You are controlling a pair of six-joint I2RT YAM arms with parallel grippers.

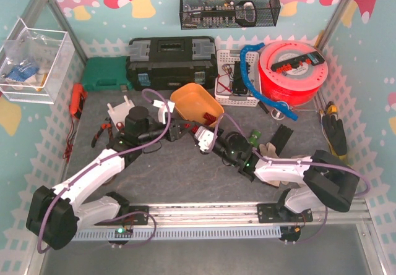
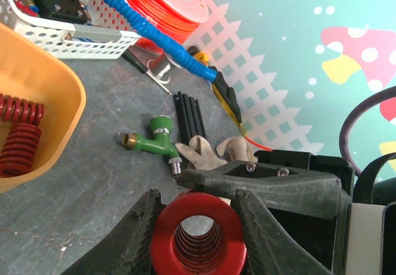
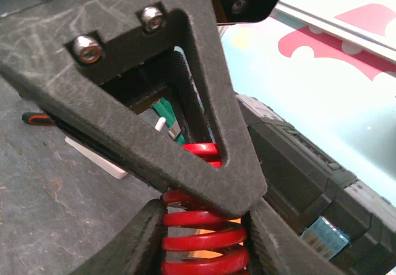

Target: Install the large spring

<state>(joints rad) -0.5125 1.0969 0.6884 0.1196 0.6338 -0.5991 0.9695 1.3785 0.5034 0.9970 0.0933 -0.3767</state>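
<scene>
A large red spring [image 1: 192, 128] hangs above the grey mat in the middle, held from both sides. My left gripper [image 1: 177, 130] is shut on one end; in the left wrist view [image 2: 197, 238] I look down the spring's bore [image 2: 197, 204]. My right gripper [image 1: 206, 138] is shut on the other end; in the right wrist view [image 3: 204, 241] its fingers press the red coils [image 3: 201, 222]. The left gripper's dark finger [image 3: 154, 96] crosses in front of the coils. Where the spring is to be mounted does not show.
An orange bin [image 1: 195, 102] holding more red springs [image 2: 18, 136] sits just behind the grippers. A black toolbox [image 1: 170, 62], white basket [image 1: 230, 80] and red spool [image 1: 294, 71] line the back. A green valve [image 2: 154, 142], gloves [image 2: 210, 151] and pliers [image 1: 99, 134] lie on the mat.
</scene>
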